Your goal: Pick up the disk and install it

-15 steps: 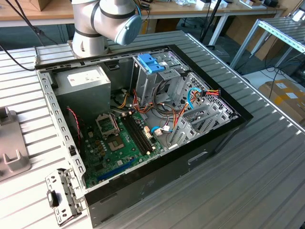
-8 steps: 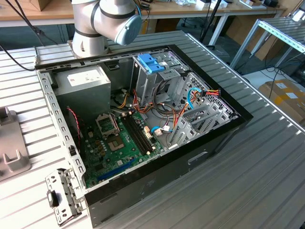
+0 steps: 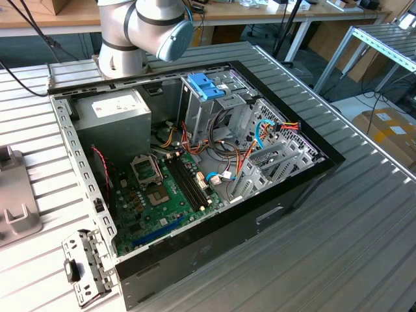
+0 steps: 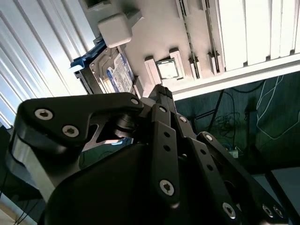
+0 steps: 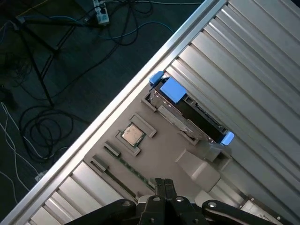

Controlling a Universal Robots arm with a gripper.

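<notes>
The disk (image 5: pixel 190 112) stands on its long edge in a slot of a grey tray (image 5: pixel 164 154), with its blue tab (image 5: pixel 171 89) at one end. The tray lies close to the rim of the ribbed metal table (image 5: pixel 253 61). Past that rim is dark floor with loose cables (image 5: pixel 42 126). A small square chip (image 5: pixel 132 135) lies flat in the tray near the disk (the two do not touch).

The gripper (image 5: pixel 164 182) hangs above the tray, well apart from the disk, its fingers pressed together with nothing between them. Open air lies between the fingertips and the disk's upper edge. In the second wrist view the gripper (image 4: pixel 161 90) points towards the tray, and the disk (image 4: pixel 112 72) shows its broad face beside the chip (image 4: pixel 167 69).

In the exterior view an open computer case (image 3: pixel 214 240) sits on the table, with the arm (image 3: pixel 143 29) behind its back wall. Bare ribbed surface stretches away on the exterior view's right.
</notes>
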